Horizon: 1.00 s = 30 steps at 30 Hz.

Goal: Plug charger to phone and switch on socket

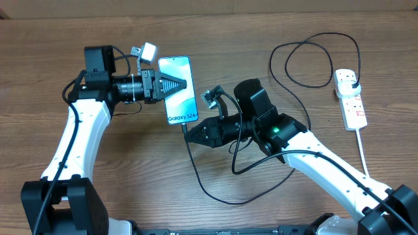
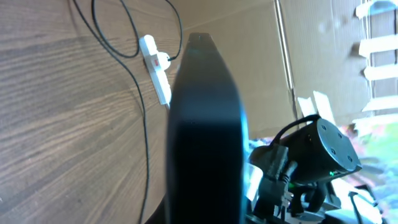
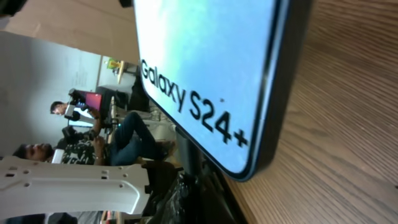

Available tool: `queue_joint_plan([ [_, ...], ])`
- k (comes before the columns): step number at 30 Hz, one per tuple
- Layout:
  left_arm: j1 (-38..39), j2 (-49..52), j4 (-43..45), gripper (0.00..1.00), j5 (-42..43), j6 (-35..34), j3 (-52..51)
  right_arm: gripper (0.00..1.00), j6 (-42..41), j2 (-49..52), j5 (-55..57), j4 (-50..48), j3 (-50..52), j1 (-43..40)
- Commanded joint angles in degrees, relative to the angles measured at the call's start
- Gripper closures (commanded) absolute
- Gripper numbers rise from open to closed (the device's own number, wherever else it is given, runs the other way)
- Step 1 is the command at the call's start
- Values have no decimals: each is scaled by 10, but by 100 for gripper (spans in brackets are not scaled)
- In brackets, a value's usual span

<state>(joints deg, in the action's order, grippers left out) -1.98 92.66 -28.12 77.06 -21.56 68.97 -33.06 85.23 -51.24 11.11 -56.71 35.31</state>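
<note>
Both jaws are closed: the left gripper (image 1: 171, 85) clamps the Galaxy S24+ phone (image 1: 183, 104) across its screen, and the right gripper (image 1: 190, 134) apparently pinches the charger (image 1: 194, 164) near its tip (hidden), just beside the phone's bottom edge. Square the tip to the port and push straight. The cable has slack, and the power strip (image 1: 351, 98) lies well apart.

Table (image 1: 130, 189): brown wood-grain top, seen in all three views.
Cardboard panel (image 2: 261, 56): plain brown, stood along the table's far edge.
Background figures (image 3: 134, 134): blurred, recorded in the right wrist view only, one in blue jeans.
Reddish screen (image 3: 89, 99): set beside them.
</note>
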Motion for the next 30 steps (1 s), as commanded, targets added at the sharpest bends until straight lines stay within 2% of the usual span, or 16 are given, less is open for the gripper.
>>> queue_joint_plan([
  [1,1,0,-12,96,20,-34,2,96,-8,-7,11,-21,-14,-2],
  [18,2,0,-22,96,21,-31,2,96,-47,-7,16,-79,-14,-35],
  [30,14,0,-51,95,21,-14,2,96,-56,-7,38,-86,-14,-35],
])
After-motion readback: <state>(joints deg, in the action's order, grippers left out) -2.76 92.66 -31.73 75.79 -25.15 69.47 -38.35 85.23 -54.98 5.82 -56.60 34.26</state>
